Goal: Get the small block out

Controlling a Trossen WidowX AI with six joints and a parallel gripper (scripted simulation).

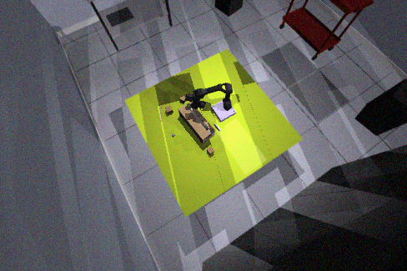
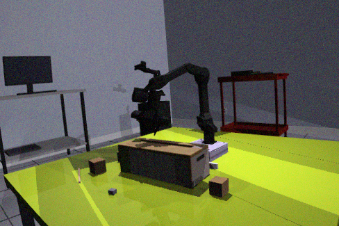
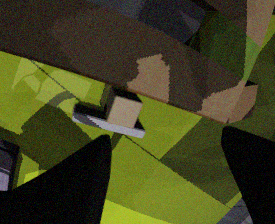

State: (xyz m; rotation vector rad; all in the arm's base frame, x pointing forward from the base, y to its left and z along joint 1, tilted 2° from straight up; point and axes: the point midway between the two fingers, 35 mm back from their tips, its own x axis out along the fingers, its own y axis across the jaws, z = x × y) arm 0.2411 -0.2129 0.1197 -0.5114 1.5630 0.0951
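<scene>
The brown box (image 1: 193,123) (image 2: 153,166) (image 3: 88,42) stands upright on the table; its lid has a long slot. In the wrist view its edge crosses the top. A small block (image 3: 124,111) with a tan top and dark sides shows just outside that edge, beside or against a flat light bar (image 3: 100,123). I cannot tell for sure that it is the block from the shelf. My gripper (image 2: 155,133) (image 3: 168,139) is open and empty, pointing down behind the box in the exterior view. In the wrist view the block shows beyond the fingertips, nearer the left finger.
Brown cubes (image 1: 168,110) (image 2: 97,166) stand around the box, one more (image 1: 210,150) (image 2: 219,186) off its near end. A tiny grey cube (image 1: 173,135) (image 2: 112,191) and a thin stick (image 1: 161,113) (image 2: 79,175) lie in front. A white piece (image 1: 218,127) (image 2: 213,165) lies near the arm's base.
</scene>
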